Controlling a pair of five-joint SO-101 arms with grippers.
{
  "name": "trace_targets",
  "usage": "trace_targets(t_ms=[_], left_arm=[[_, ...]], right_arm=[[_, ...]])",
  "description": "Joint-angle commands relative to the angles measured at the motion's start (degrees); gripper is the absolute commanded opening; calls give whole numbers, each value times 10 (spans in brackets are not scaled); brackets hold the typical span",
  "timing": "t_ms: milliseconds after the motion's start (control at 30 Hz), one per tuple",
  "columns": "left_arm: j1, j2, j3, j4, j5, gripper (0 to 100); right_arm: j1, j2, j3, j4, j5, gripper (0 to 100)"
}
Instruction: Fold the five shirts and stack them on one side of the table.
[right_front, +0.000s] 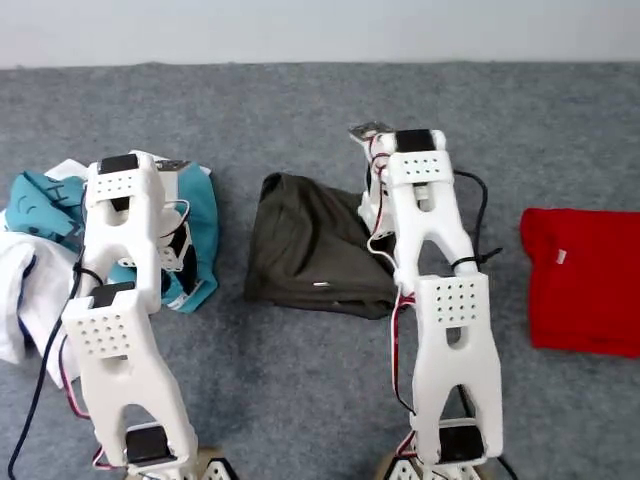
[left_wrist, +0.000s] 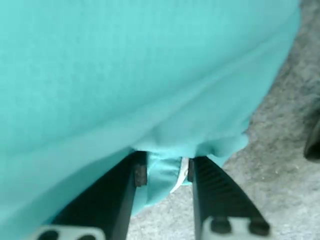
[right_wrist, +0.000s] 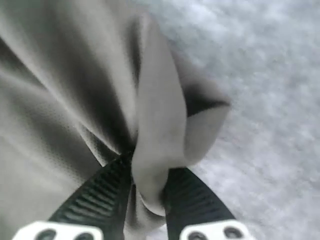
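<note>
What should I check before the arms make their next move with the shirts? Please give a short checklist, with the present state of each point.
1. The left gripper has cloth of the teal shirt between its fingers: ok.
2. The right gripper holds a fold of the dark shirt: ok.
3. The dark shirt is folded neatly: not ok; it lies bunched in the middle of the table.
4. The red shirt lies folded at one side, apart from both arms: ok.
5. All five shirts are accounted for: cannot tell; the teal shirt and a white shirt lie in a heap that may hide others.
</note>
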Motion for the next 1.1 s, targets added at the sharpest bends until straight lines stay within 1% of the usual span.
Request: trace_targets(t_ms=[0, 100, 267, 367, 467, 533, 600, 667, 767, 900, 1067], left_arm=[[3, -4, 3, 8, -6, 148], [3, -4, 3, 8, -6, 148], [3, -4, 3, 8, -6, 148], [3, -4, 3, 9, -6, 148], [4, -4, 3, 10, -6, 148], [11, -10, 3, 13, -5, 148], [34, -18, 2, 14, -5, 148], [73, -40, 3, 15, -5, 149], [133, -97, 3, 15, -11, 152], [194, -175, 21, 15, -49, 152], [284, -228, 80, 14, -81, 152]], right_arm=[[44, -74, 61, 25, 9, 9], [55, -154, 173, 25, 11, 9], [100, -261, 338, 21, 47, 9], [149, -301, 392, 20, 60, 9], [204, -327, 419, 19, 77, 9], [225, -329, 430, 19, 85, 9], [231, -322, 442, 19, 85, 9], [229, -317, 457, 19, 84, 24], [232, -328, 464, 22, 69, 98], [227, -391, 490, 24, 69, 181], [202, -500, 590, 24, 69, 228]])
